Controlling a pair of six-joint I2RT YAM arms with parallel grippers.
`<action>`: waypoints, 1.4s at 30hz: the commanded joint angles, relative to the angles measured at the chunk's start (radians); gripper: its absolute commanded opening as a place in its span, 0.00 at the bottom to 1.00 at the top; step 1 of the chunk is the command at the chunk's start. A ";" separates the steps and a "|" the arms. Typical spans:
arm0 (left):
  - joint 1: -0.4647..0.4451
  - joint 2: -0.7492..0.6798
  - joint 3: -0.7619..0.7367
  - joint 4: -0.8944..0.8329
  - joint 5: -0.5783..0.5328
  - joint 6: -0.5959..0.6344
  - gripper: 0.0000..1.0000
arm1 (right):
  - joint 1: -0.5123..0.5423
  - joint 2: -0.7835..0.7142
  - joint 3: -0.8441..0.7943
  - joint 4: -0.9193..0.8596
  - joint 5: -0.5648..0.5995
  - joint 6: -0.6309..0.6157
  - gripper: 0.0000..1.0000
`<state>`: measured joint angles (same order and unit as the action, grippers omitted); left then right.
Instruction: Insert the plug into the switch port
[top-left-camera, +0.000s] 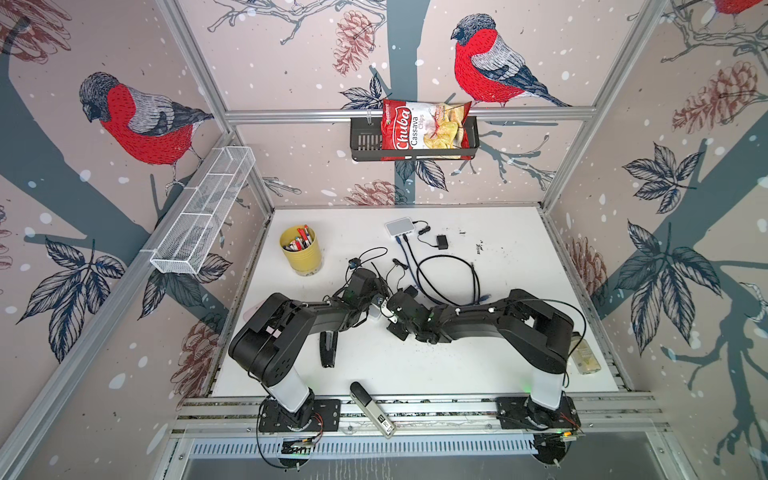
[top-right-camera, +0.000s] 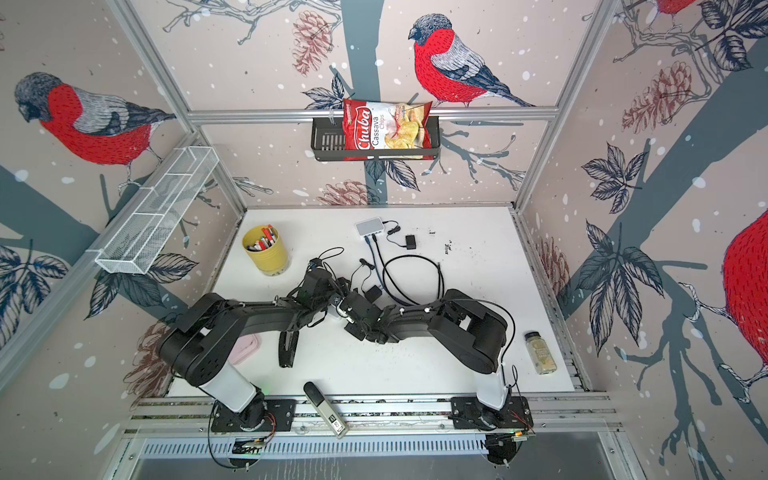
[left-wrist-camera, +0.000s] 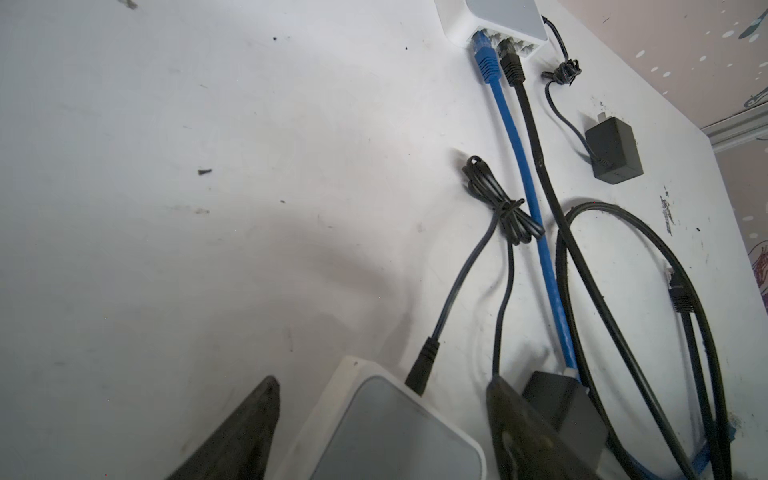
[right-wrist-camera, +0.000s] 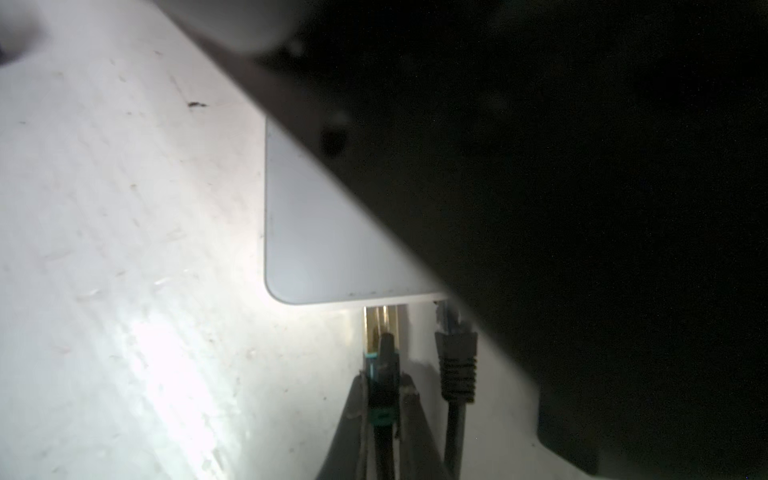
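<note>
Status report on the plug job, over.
Left gripper astride switch, grip unclear. Right gripper shut on plug. Plug nose at switch face, seating unclear. Black plug alongside, not blocking.

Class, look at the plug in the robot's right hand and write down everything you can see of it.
The plug is a small network connector: clear, gold-tinted front, black latch, teal boot, dark cable behind. The right hand is shut on its boot. It points at the side of the white switch, tip meeting that edge, beside a black plug already there. How deep it sits cannot be told.
</note>
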<state>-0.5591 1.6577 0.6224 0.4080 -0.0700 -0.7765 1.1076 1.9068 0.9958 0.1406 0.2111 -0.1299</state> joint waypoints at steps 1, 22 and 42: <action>-0.096 0.026 -0.005 -0.101 0.303 -0.048 0.77 | 0.005 0.011 0.031 0.348 0.030 -0.025 0.06; -0.097 0.065 0.014 -0.098 0.351 0.006 0.76 | -0.035 -0.042 -0.029 0.461 -0.278 -0.211 0.06; -0.104 0.087 0.029 -0.082 0.385 0.022 0.75 | -0.106 -0.069 -0.020 0.553 -0.349 -0.093 0.06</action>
<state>-0.6197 1.7233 0.6559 0.4435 -0.0860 -0.6510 0.9947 1.8465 0.9386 0.1471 -0.0086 -0.2390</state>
